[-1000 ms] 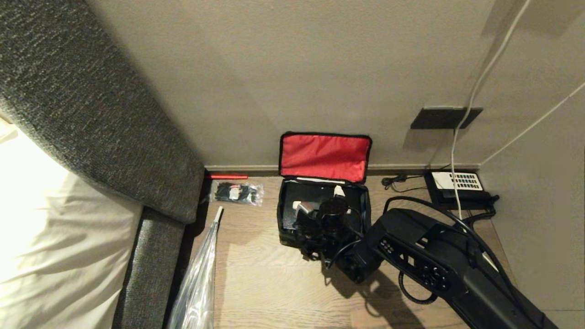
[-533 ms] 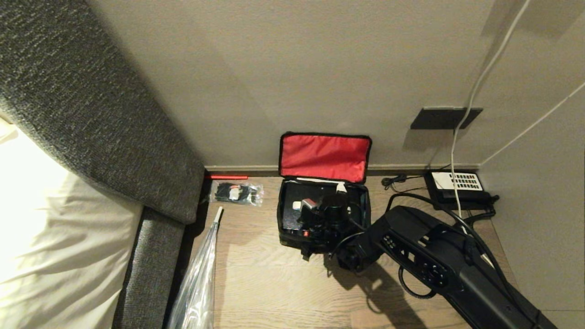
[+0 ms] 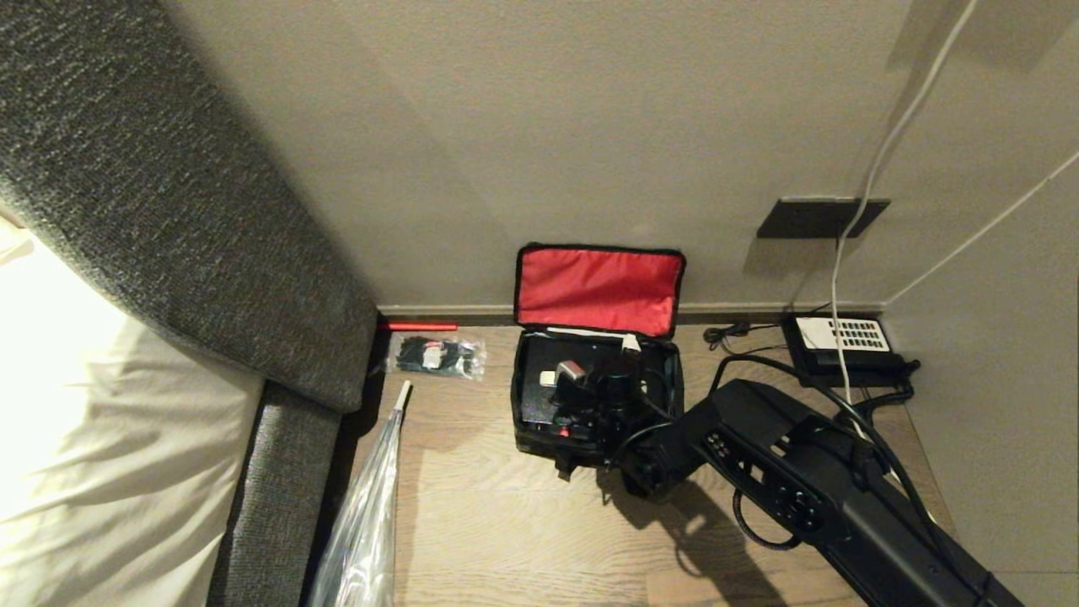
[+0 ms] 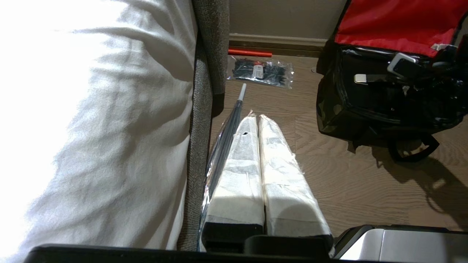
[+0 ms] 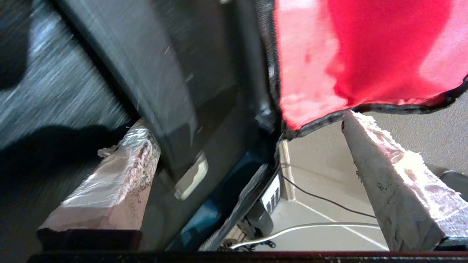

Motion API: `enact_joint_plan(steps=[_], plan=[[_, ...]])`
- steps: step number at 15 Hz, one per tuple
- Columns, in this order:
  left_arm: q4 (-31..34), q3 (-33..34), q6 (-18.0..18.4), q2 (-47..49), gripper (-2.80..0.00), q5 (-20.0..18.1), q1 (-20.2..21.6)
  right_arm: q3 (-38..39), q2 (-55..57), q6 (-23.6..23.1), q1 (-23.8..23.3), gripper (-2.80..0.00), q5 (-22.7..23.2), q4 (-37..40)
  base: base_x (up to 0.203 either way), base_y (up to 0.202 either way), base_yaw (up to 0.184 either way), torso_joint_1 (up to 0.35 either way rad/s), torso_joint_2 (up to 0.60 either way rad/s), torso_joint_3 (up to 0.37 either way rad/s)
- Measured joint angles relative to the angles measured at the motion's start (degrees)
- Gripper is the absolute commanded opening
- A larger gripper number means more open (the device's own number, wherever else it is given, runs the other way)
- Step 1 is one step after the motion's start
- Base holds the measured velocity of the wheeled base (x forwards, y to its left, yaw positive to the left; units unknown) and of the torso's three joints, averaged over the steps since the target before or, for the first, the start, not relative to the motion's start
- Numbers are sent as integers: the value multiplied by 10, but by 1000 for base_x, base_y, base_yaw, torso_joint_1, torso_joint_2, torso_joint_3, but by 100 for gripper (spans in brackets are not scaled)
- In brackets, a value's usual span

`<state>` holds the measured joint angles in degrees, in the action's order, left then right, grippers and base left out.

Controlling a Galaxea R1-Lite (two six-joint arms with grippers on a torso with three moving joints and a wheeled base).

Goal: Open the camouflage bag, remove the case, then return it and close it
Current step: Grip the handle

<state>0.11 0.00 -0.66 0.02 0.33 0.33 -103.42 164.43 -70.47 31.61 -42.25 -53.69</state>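
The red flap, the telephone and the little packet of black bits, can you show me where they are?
Red flap of the camouflage bag (image 3: 598,289): head view, middle of its red lining.
Telephone (image 3: 843,334): head view, on its white keypad.
Clear packet (image 3: 436,355): head view, middle of the packet, on the floor beside the bag.

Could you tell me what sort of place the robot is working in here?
Most likely a hotel room or bedroom corner. A bed with white bedding and a grey upholstered headboard stands on the left, and a desk telephone sits on the wood floor by the wall.
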Motion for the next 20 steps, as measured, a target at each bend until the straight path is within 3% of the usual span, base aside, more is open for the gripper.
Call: enact_joint_plan(steps=[5,13,14,20], plan=[[0,0,0,0,-280,0,0,-71,22,4,-1,0,1,-16,0,0,0,0,0,0],[0,0,0,0,-280,0,0,-77,31,-11,-1,0,4,-10,0,0,0,0,0,0],[0,0,0,0,-280,0,0,-77,31,-11,-3,-280,7,-5,0,0,0,0,0,0],[0,0,0,0,-280,0,0,-77,38,-10,-12,-280,15,25,0,0,0,0,0,0]])
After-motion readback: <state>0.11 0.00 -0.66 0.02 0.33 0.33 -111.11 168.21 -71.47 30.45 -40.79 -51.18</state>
